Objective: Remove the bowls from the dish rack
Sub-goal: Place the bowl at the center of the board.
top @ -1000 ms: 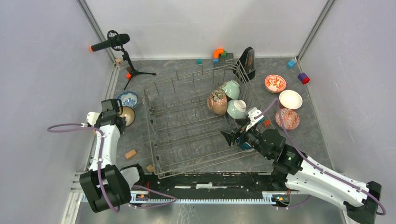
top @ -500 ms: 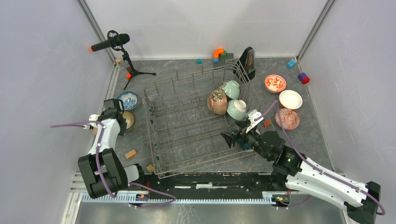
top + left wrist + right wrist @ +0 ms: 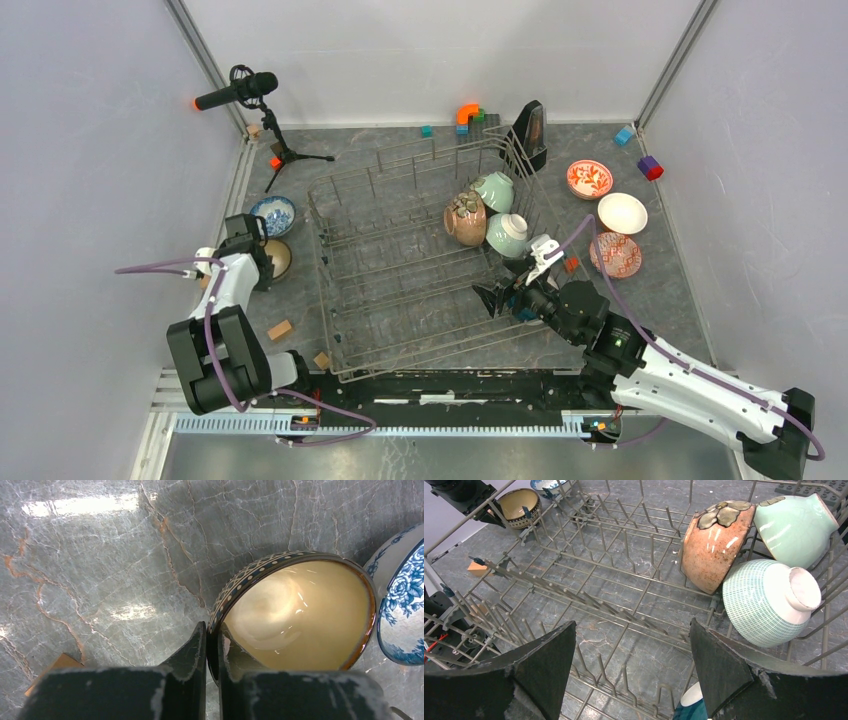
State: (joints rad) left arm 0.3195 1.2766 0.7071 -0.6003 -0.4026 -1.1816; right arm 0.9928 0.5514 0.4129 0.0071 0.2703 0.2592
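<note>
The grey wire dish rack (image 3: 328, 292) fills the middle of the table. Three bowls lean in its far right corner: a brown floral one (image 3: 465, 220), a mint green one (image 3: 495, 190) and a teal-checked one with a white base (image 3: 507, 234). My right gripper (image 3: 500, 290) hangs open over the rack's near right part (image 3: 631, 625), with a teal bowl (image 3: 694, 704) just below its right finger. Left of the rack, my left gripper (image 3: 212, 630) is shut on the rim of the tan bowl (image 3: 300, 610), which rests on the table beside the blue-white bowl (image 3: 400, 615).
Right of the rack sit a red-floral bowl (image 3: 589, 179), a plain white bowl (image 3: 622, 213) and a red-lattice bowl (image 3: 615, 254). A microphone on a tripod (image 3: 240, 92) stands back left. Wooden blocks (image 3: 279, 330) lie front left, coloured blocks (image 3: 468, 115) along the back wall.
My left arm's elbow has shifted while its gripper stays on the tan bowl's rim. The right gripper has barely moved.
</note>
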